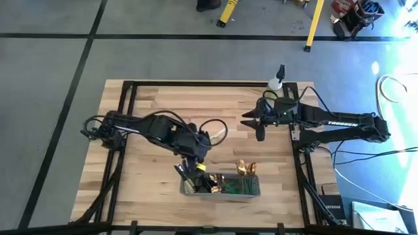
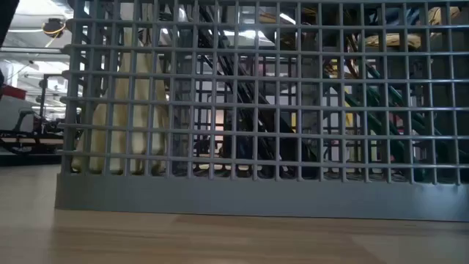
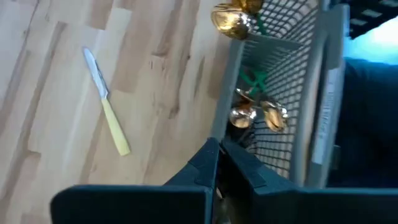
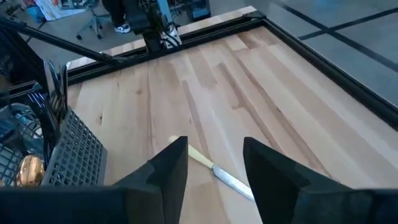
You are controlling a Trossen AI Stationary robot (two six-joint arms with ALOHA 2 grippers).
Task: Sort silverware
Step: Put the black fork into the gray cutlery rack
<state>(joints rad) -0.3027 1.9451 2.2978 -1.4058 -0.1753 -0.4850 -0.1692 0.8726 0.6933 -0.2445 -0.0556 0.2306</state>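
The caddy (image 1: 221,185) stands at the table's (image 1: 150,104) near edge, holding gold spoons (image 1: 243,167). The left gripper (image 1: 190,171) is above its left end, fingers together, nothing seen held. The right gripper (image 4: 214,163) hovers wide open and empty near the far right corner. Only the wrist views show a cream-handled knife (image 3: 106,111) flat on the wood.

The wire-mesh caddy (image 1: 221,187) stands at the table's (image 1: 150,176) near edge, silverware (image 1: 243,168) standing upright in it. The left gripper (image 1: 191,168) hangs over the caddy's left end. A knife (image 3: 106,111) lies flat on the table, apart from the caddy. The right gripper (image 1: 253,124) hovers above the table's right part, near a spray bottle (image 1: 277,81) at the far edge.
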